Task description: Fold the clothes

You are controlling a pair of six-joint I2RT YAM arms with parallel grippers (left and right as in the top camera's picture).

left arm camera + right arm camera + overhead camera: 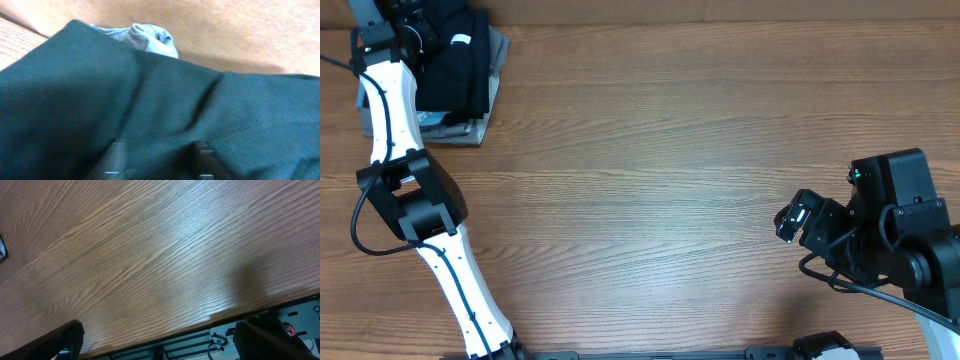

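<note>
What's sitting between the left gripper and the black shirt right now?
Nothing visible. The left gripper is right at the black shirt, its fingers apart with only black fabric ahead of them. A grey garment peeks out beyond the shirt's far edge, not in between.

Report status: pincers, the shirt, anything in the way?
Left pincer open over black shirt. Right pincer open, above the table. Shirt lies on grey garments, far-left corner. No obstruction seen.
</note>
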